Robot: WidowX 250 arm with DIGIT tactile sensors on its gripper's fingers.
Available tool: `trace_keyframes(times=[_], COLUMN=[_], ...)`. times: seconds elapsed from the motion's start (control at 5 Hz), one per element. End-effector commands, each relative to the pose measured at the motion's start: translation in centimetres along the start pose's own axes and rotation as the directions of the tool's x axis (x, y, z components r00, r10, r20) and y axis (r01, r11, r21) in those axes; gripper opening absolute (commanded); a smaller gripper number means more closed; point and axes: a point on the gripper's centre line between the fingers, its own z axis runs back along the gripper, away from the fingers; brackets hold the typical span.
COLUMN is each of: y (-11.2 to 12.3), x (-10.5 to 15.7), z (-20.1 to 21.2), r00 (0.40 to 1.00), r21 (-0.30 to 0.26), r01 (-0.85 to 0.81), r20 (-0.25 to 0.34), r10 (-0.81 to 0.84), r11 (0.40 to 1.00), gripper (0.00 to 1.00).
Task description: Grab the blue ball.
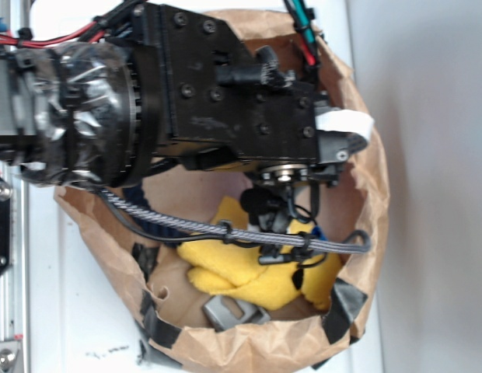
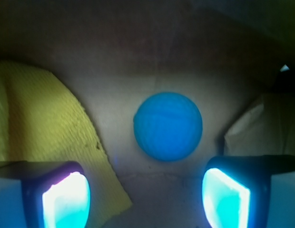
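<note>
In the wrist view the blue ball (image 2: 168,126) lies on the brown paper floor of the bag, just ahead of my gripper (image 2: 146,199) and a little right of its centre line. Both fingers stand wide apart, the left pad (image 2: 66,199) over the yellow cloth's edge and the right pad (image 2: 226,199) beside the ball; nothing is between them. In the exterior view the arm (image 1: 225,85) reaches down into the paper bag (image 1: 365,179) and hides the ball and the fingertips.
A yellow cloth (image 1: 249,272) (image 2: 43,123) lies in the middle and right of the bag. A grey metal piece (image 1: 233,313) lies by the bag's near wall. A braided cable (image 1: 225,229) crosses the opening. Crumpled bag walls (image 2: 254,123) stand close on the right.
</note>
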Motion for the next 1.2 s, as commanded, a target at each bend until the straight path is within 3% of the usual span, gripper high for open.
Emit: trace_keyframes(times=[0.0, 0.2, 0.4, 0.6, 1.0], y=[0.81, 0.92, 0.72, 1.24, 1.63], x=[2.6, 3.13, 2.91, 2.99, 2.77], z=[0.59, 0.2, 0.23, 0.57, 1.07], r00=[0.998, 0.998, 0.998, 0.993, 0.992], r21=[0.034, 0.039, 0.053, 0.057, 0.039], r01=[-0.058, -0.066, -0.067, -0.109, -0.115], r20=[0.025, 0.006, 0.02, 0.047, 0.06], r10=[0.057, 0.065, 0.066, 0.106, 0.113], r11=[0.998, 0.997, 0.996, 0.992, 0.993], gripper=[1.0, 1.0, 0.93, 0.0, 0.01])
